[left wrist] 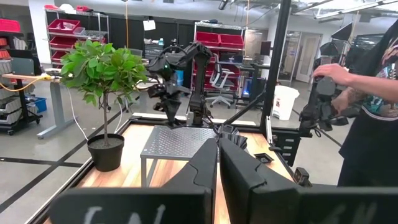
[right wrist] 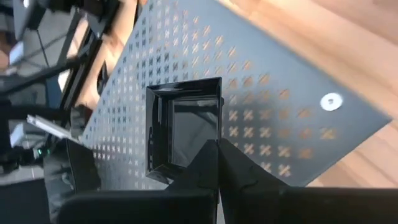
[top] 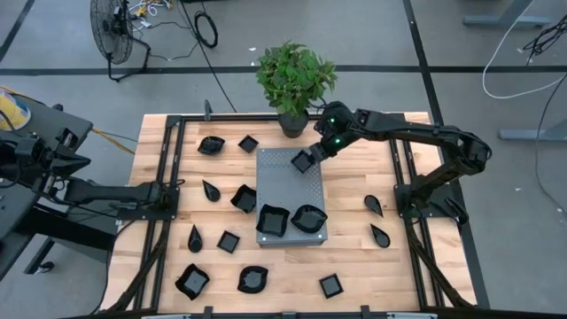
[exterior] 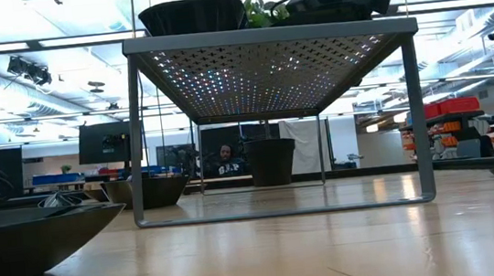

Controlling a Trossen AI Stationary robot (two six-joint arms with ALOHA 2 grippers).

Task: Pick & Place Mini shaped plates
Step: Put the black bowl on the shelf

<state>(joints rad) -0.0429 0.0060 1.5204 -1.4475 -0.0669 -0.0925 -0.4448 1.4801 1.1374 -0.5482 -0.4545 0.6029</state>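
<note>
My right gripper [top: 315,157] is shut on a small square black plate [right wrist: 183,127] above the far right corner of the grey perforated slab [top: 283,182]. Two black plates [top: 272,220] [top: 309,217] lie on the slab's near end. Several more mini shaped plates, such as a square one [top: 248,143] and a teardrop one [top: 373,205], rest flat on the wooden table around it. My left gripper [left wrist: 217,163] waits shut at the table's left edge, pointing level across the table. My right gripper pinches one side wall of the square plate at its rim [right wrist: 210,144] between its two fingers. The fingers slant down from the table's far right. The plate is tilted and hangs clear above the slab [left wrist: 177,140].
A potted plant [top: 295,80] stands at the far edge just behind the slab. The slab is a raised stand on thin legs [exterior: 137,140]. A black frame [top: 159,230] borders the table. A person [left wrist: 373,93] stands beyond the table's near side.
</note>
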